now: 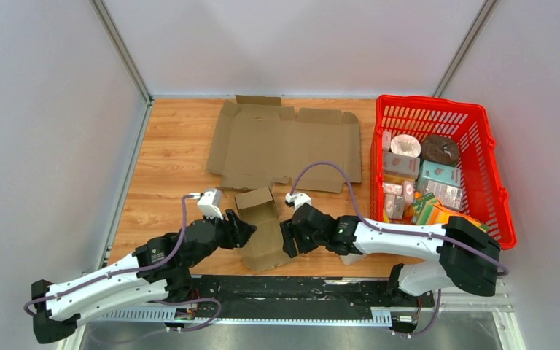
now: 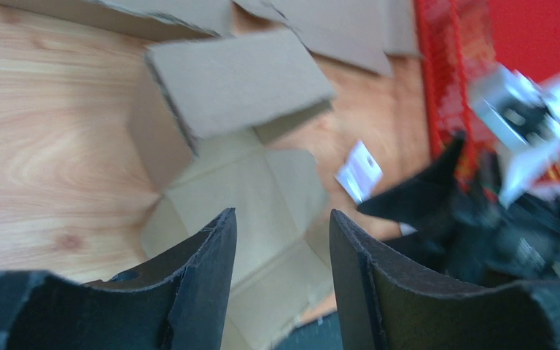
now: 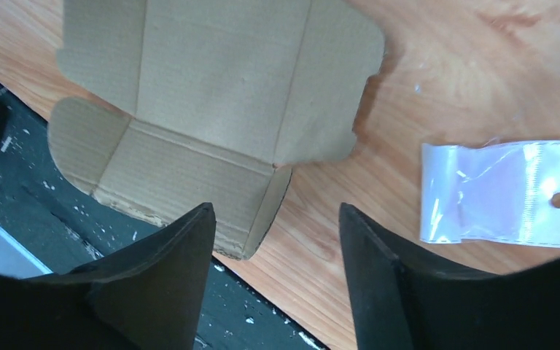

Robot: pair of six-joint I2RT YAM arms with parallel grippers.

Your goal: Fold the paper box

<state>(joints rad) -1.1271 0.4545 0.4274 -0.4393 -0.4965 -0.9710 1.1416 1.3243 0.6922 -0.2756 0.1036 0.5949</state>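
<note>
Top view's bright, even and sharp, only soft shadows. Left wrist view is smeary, the white wrist camera [image 2: 525,117] and red basket [image 2: 452,65] blur right out. Right wrist one's crisp on the paper box [image 3: 211,95], bit of glare on the plastic bag [image 3: 499,191].

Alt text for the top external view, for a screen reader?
A small, partly folded brown cardboard box lies at the near edge of a wooden table, flanked by the left pincer and right pincer, both open. Behind it lies a large flat brown cardboard blank; a red plastic basket of packaged goods stands at the image's right.
</note>
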